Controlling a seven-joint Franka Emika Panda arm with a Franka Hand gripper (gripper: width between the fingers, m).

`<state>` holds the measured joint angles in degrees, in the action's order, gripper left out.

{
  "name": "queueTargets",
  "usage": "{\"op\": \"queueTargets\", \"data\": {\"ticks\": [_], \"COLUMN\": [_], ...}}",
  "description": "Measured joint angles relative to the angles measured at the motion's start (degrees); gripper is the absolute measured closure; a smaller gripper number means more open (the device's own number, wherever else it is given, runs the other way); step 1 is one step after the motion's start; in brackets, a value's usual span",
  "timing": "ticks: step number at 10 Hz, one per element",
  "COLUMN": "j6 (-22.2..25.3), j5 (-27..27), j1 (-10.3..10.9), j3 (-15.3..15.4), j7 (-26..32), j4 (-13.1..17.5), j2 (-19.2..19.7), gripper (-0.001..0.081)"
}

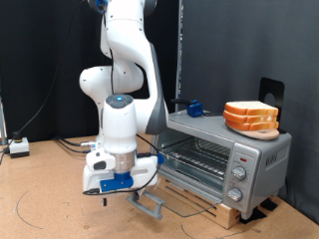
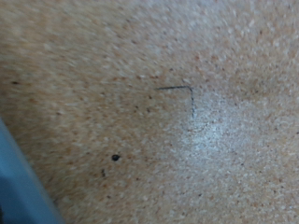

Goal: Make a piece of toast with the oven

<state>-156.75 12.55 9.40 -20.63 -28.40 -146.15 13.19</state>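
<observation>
No readable brand or label anywhere from my end; oven [image 1: 224, 159] front is blank silver-grey, two round knobs stacked down its right side in the exterior view, anything printed by them is too small to read. Oven door [image 1: 150, 202] is dropped open, bar handle sticking out low toward the exterior view's bottom, wire rack visible inside. Oven sits on a wooden board [image 1: 227, 213] on the brown table [image 1: 50, 199]. Bread stack [image 1: 251, 118] rests on the oven roof toward its right end, near the edge; I can't separate the piece of toast from the other slices. Small blue object [image 1: 194, 109] on the roof's left rear. Gripper [image 1: 112, 186] hangs low over the table, just left of the open door in the exterior view, nothing seen between the fingers; the claw is spread wide open. Wrist view shows only speckled tabletop with a thin dark right-angle mark [image 2: 182, 96], a small black dot [image 2: 115, 157], and a blurred blue-grey edge [image 2: 19, 191] at one corner. Open table to the exterior view's left, small white box [image 1: 18, 147] with cables at the far left edge
</observation>
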Motion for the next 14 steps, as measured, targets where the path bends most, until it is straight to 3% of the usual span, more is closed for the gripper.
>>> {"op": "queueTargets", "data": {"ticks": [3,6,10,12,14], "j6": [-5.9,-8.3,-2.9,-1.3,9.9], "j5": [0.9,0.8,3.2,4.1,11.1], "j1": [-0.3,-2.9,-8.1,-8.1,-8.6], "j3": [0.2,-0.7,-0.5,-0.1,1.1], "j7": [0.1,2.4,14.4,14.2,20.5], "j4": [0.1,0.1,-0.7,-0.6,1.0], "j2": [4.0,4.4,-1.9,-1.8,-5.2], "gripper": [-0.0003,-0.0003,-0.0003,-0.0003,-0.0003]}}
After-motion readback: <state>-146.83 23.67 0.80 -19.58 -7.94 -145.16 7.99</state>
